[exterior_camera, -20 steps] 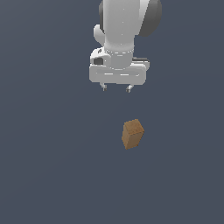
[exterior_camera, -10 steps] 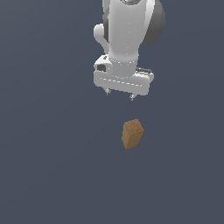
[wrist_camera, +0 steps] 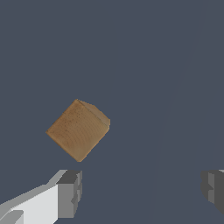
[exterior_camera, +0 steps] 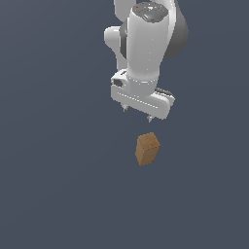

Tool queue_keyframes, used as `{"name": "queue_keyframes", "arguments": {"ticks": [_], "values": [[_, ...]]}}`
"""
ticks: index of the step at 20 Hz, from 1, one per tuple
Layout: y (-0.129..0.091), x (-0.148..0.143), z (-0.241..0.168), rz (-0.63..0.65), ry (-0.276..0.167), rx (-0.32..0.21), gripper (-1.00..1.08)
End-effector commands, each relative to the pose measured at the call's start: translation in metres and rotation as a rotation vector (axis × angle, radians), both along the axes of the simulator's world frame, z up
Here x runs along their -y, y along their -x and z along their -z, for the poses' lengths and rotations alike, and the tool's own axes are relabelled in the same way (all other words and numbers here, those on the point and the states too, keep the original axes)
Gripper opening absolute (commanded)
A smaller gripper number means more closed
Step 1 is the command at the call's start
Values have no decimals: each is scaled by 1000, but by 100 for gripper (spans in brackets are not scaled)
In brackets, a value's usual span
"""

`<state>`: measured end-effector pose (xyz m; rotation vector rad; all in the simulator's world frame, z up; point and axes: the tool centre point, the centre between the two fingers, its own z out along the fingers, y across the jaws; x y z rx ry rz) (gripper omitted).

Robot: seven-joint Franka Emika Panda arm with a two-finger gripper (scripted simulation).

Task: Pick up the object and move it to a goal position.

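Not yet grasped: block [exterior_camera: 147, 148] standing free on tabletop [exterior_camera: 53, 185], tool [exterior_camera: 137, 113] spread wide just above, empty; pickup and carry to goal left.

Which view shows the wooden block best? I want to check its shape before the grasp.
The exterior view: the block stands whole and upright on the floor, top and two sides visible, clear of the open gripper above it. The wrist view shows it larger but mostly its top face, so its height is hard to judge.
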<state>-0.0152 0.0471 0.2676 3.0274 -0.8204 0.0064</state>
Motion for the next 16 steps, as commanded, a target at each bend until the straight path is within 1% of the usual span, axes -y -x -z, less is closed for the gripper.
{"name": "queue_keyframes", "arguments": {"ticks": [1,16], "values": [[-5,-4,5,60,-1,0,100],[-31,-28,39,412,-5,0,100]]}}
